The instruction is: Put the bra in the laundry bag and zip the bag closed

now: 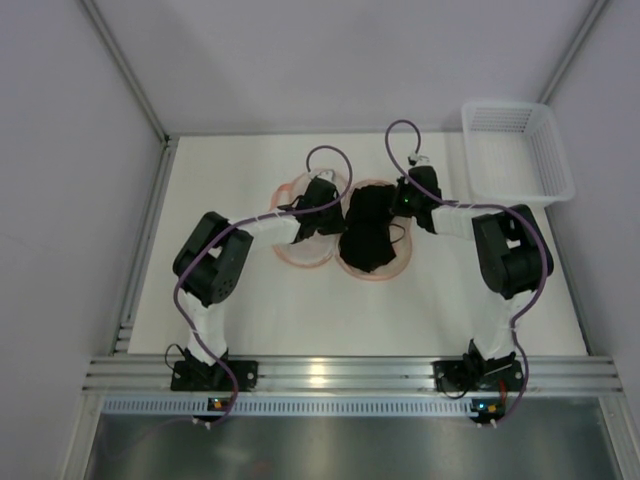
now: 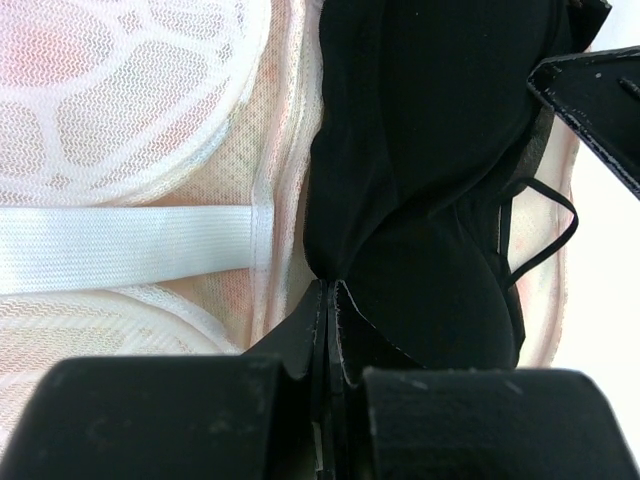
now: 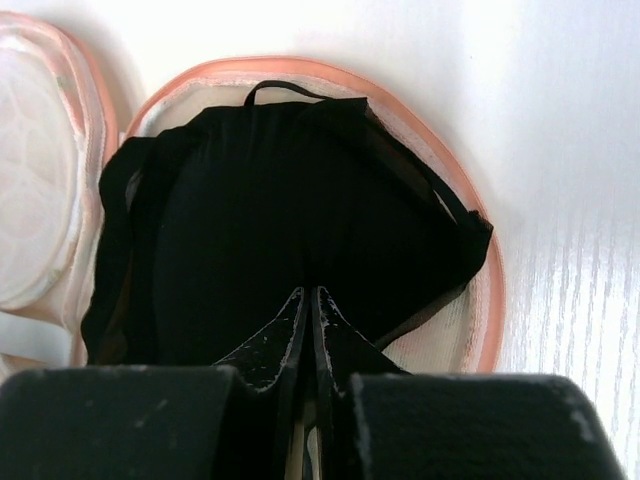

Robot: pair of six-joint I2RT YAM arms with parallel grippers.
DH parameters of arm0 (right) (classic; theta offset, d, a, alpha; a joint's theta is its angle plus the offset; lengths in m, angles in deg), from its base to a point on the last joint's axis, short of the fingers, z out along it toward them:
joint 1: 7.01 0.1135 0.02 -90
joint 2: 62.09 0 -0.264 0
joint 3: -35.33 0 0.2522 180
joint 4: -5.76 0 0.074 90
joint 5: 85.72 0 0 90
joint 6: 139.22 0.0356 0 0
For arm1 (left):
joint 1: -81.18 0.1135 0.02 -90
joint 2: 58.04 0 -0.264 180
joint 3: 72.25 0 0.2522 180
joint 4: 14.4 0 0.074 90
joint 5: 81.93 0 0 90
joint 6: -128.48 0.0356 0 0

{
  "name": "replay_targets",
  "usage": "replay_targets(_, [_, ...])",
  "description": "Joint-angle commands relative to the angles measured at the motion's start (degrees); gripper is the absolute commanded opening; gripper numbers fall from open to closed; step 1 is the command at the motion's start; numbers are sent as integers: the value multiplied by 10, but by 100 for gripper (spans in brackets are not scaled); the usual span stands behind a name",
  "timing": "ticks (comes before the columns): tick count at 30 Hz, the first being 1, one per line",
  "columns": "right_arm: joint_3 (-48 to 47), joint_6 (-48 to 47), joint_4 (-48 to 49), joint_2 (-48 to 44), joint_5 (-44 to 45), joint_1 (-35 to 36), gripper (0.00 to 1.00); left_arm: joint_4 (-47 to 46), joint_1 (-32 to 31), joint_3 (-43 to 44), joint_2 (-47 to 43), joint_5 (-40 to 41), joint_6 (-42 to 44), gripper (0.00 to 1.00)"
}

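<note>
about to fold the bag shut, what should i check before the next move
1. Bra in one half of the laundry bag: ok.
2. Bra clear of the pink rim: cannot tell, one corner reaches it.
3. Other half free to fold: not ok, left gripper, shut, sits over it.
4. Right gripper off the bra: not ok, shut, tips at it.
5. Zip closed: not ok, bag lies open.

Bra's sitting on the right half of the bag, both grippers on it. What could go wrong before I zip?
1. A strap of the black bra loops at the pink rim of the laundry bag, and a corner overlaps it. Either could catch when zipping.
2. The left gripper and right gripper are shut with tips against the fabric. Pulling away might drag the bra out.
</note>
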Motion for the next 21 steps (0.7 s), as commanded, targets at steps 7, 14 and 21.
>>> replay_targets(7, [-49,-60,-113,-51,-23,3,73,37,0,31,-24,-21,29,16])
replay_targets(14, [-114,-86,-150,-117,-58,-38,85,75,0,73,-82,-35,78,42])
replay_targets(21, [-163,-118,-96,-24,-98,-74,73,64,0,96,-68,-49,90,48])
